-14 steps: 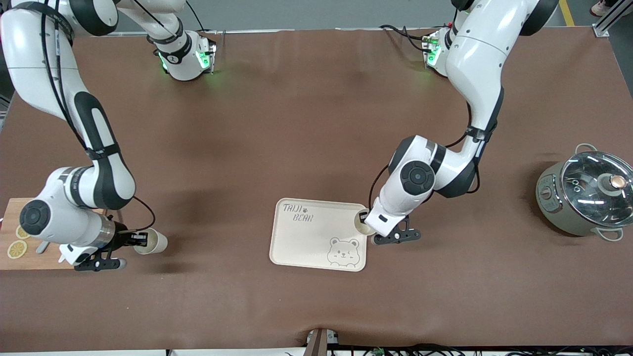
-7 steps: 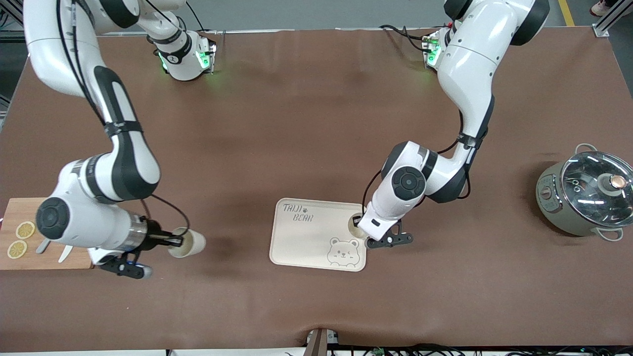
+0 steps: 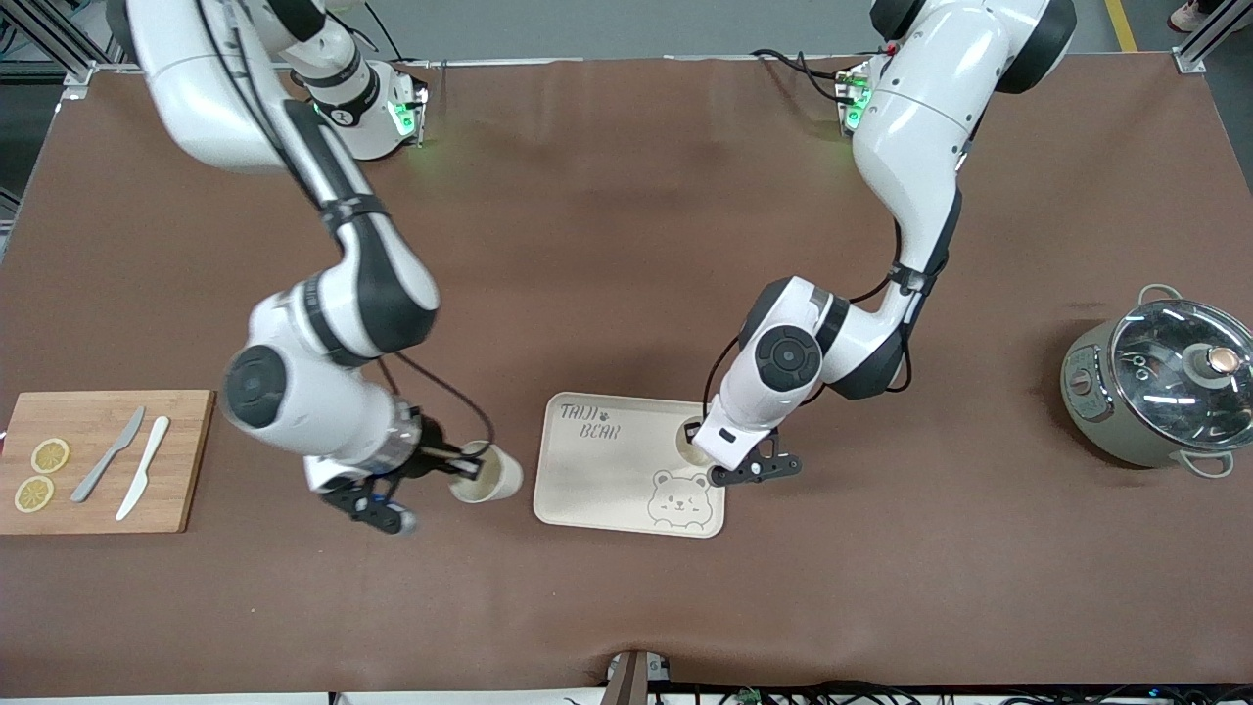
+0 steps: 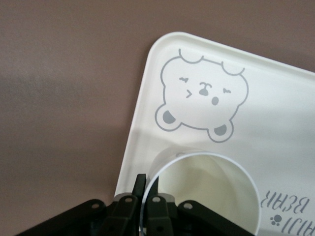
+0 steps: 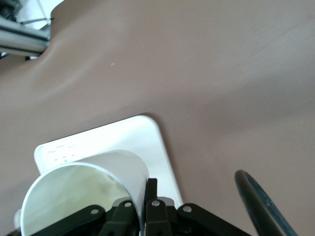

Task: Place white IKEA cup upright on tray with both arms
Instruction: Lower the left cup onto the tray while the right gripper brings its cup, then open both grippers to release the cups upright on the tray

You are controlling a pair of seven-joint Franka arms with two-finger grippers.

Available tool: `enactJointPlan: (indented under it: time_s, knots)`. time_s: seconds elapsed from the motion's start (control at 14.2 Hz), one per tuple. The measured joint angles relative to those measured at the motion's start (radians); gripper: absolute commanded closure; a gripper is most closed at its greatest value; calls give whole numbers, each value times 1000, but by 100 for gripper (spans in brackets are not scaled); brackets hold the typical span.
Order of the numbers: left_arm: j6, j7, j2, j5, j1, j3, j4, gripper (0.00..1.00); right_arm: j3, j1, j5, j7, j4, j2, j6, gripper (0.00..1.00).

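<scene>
Cups: two white cups, one per gripper. The left arm's cup [image 3: 691, 443] is upright over the tray's edge toward the left arm's end, mouth open upward [image 4: 204, 189]; whether its base touches the tray cannot be told. The right arm's cup [image 3: 487, 474] is tilted on its side in the air, over bare table just beside the tray's edge toward the right arm's end, also seen from the wrist [image 5: 83, 194].
Left gripper [image 3: 707, 443]: fingers pinched on the rim wall of its cup, one inside and one outside.
Right gripper [image 3: 460, 466]: clamped on the rim of the tilted cup in the same way.
Tray [image 3: 607, 480]: cream, flat, rounded corners, lying near the table's middle.
Writing: grey "TAIJI BEAR" with a paw mark at the tray corner farther from the front camera; a bear face [image 3: 680, 499] is drawn at the nearer corner [image 4: 202, 98].
Surroundings: bamboo cutting board [image 3: 181, 460] at the right arm's end, carrying two lemon slices [image 3: 41, 474], a grey knife [image 3: 108, 454] and a white knife [image 3: 143, 466]. A grey-green pot with glass lid [image 3: 1160, 387] stands at the left arm's end.
Open room: most of the tray's surface is bare; the brown table [image 3: 626, 245] is open between tray and board, and between tray and pot.
</scene>
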Motion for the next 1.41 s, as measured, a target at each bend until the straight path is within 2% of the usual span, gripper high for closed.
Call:
enactJointPlan:
  time_s: [0.28, 0.7, 0.77, 0.84, 0.91, 1.06, 1.13, 1.2, 1.27, 1.41]
  knots:
    - [0, -5, 6, 0, -8, 0, 0, 100, -7, 96, -119, 138, -2, 82, 99, 100]
    - [57, -7, 38, 0, -11, 1, 0, 100, -9, 141, -135, 156, -2, 188, 213, 100]
    - [59, -7, 39, 0, -11, 1, 0, 96, -9, 146, -135, 160, -2, 200, 232, 100]
    - [59, -7, 39, 0, -11, 1, 1, 75, -9, 148, -135, 162, -2, 210, 246, 100]
    - [59, -7, 39, 0, -11, 1, 1, 1, -10, 149, -136, 163, -2, 217, 255, 100]
    - [60, -7, 39, 0, -11, 1, 3, 0, -12, 149, -137, 163, -2, 222, 258, 100]
    - [60, -8, 39, 0, -11, 1, 4, 0, -13, 149, -137, 164, -2, 222, 258, 88]
    - [61, -8, 39, 0, -11, 1, 6, 0, -13, 149, -137, 166, -2, 222, 258, 49]
    - [61, -9, 39, 0, -11, 2, 10, 0, -13, 149, -137, 168, -2, 222, 259, 0]
    - [61, -23, 36, 0, -11, 3, 21, 0, -14, 149, -140, 170, -2, 222, 259, 0]
